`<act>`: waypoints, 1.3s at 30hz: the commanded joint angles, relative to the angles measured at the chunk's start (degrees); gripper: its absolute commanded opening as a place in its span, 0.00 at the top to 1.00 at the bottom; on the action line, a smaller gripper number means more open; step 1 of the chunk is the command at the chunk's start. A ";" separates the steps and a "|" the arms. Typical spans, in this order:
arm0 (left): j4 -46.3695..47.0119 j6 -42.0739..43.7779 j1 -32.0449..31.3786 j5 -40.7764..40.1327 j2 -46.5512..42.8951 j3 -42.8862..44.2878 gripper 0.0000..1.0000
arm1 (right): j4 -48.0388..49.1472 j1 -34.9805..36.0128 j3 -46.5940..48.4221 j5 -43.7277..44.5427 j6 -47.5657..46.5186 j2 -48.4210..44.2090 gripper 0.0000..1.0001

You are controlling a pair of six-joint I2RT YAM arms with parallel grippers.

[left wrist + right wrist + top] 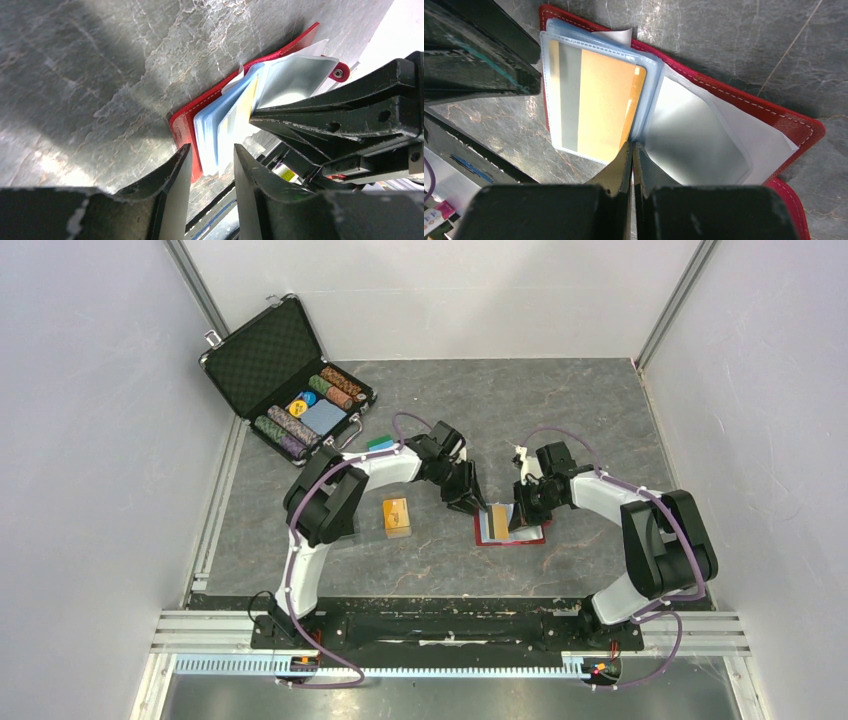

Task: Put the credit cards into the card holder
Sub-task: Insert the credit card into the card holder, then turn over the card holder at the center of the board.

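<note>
Right wrist: right hand (631, 147) clenched against card holder (806, 127); left hand (212, 151) half-open.

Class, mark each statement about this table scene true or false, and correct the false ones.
1. The red leather-like folding wallet lies open on the grey stone-patterned table. True.
2. An orange-gold plastic card sits inside one of the wallet's clear sleeves. True.
3. The right arm's fingers are spread wide apart. False: they are closed together, at the fold between two sleeves.
4. The black foam-lined chip case is shut. False: its lid is up and striped round poker chips show inside.
5. No card lies outside the wallet. False: a loose orange-gold card lies on the table beside the left arm.
</note>
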 commanded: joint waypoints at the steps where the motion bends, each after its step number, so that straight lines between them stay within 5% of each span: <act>1: -2.18 3.21 -0.34 -4.03 -5.09 1.68 0.58 | 0.84 0.50 -2.00 0.28 -0.87 2.47 1.00; 7: 5.04 -0.14 -0.53 0.90 -4.69 -0.10 0.63 | 1.15 0.46 -2.35 -0.21 -0.94 2.82 1.00; 25: 2.33 1.07 -1.60 1.94 1.02 2.65 0.62 | 1.08 0.33 -2.21 -1.06 -1.12 3.16 1.00; 31: 6.21 0.08 -2.40 4.46 1.34 3.23 0.71 | 1.18 0.32 -2.08 -1.55 -1.17 3.21 1.00; 39: 7.56 -0.27 -2.74 5.65 1.72 3.41 0.65 | 1.20 0.24 -1.65 -1.94 -1.10 3.08 1.00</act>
